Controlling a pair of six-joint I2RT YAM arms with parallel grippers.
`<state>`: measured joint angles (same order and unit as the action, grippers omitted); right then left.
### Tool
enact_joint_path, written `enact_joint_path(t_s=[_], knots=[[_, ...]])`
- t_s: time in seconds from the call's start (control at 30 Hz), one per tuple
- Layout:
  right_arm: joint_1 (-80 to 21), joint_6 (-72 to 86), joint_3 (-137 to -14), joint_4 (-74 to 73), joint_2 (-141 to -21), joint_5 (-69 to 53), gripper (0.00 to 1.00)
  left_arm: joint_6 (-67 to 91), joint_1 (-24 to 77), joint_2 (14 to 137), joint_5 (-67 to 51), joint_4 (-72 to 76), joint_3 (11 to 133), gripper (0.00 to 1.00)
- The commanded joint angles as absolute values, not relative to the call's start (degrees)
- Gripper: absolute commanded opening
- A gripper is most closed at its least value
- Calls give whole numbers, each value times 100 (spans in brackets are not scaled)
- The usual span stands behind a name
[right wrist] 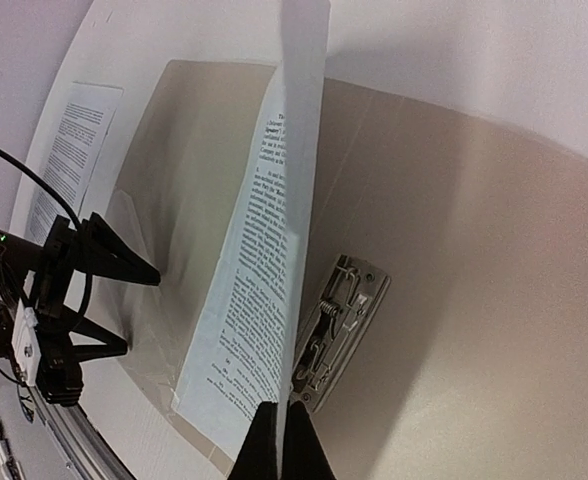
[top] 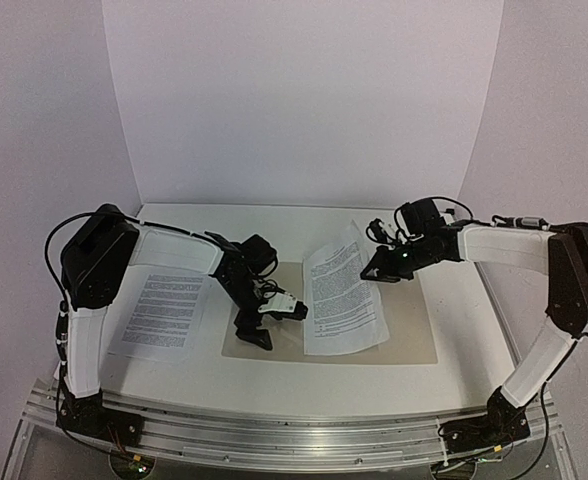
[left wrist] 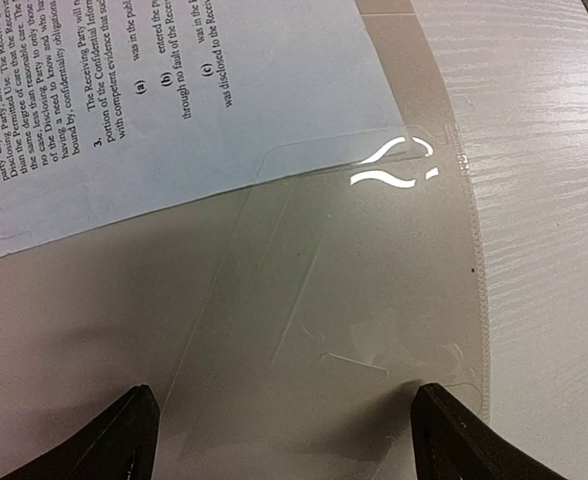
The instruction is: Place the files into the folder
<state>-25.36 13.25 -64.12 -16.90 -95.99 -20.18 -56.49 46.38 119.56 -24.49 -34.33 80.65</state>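
Observation:
The tan folder (top: 414, 330) lies open on the table, its metal clip (right wrist: 339, 322) on the inner face. One printed file sheet (top: 342, 298) lies over the folder's middle, with its right edge lifted. My right gripper (top: 376, 268) is shut on that edge; the right wrist view shows the fingers (right wrist: 264, 445) pinching the sheet (right wrist: 264, 260) just beside the clip. A second file sheet (top: 164, 310) lies flat on the table left of the folder. My left gripper (top: 269, 325) is open and empty, low over the folder's left half (left wrist: 304, 300), near the held sheet's corner (left wrist: 174, 90).
A clear plastic pocket (left wrist: 394, 160) is on the folder's left inner face. The white table (left wrist: 554, 200) runs past the folder's edge. White walls stand close behind and to both sides. The metal rail (top: 274, 425) runs along the near edge.

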Motion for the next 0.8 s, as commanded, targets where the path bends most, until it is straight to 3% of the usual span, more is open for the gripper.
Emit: enact_joint_path(t_s=[0.0, 0.33, 0.77], knots=[[-2505, 1607, -6255, -1185, -9299, -2220, 0, -5905, 4710, 12066, -2355, -3380, 7920, 84], [-2507, 1572, -6174, -1187, -9284, -1949, 0, -6245, 4722, 12282, -2276, -3620, 7898, 67], [-2454, 1583, -6040, -1153, -9333, -1885, 0, -6363, 4722, 12064, -2262, -3356, 7750, 19]])
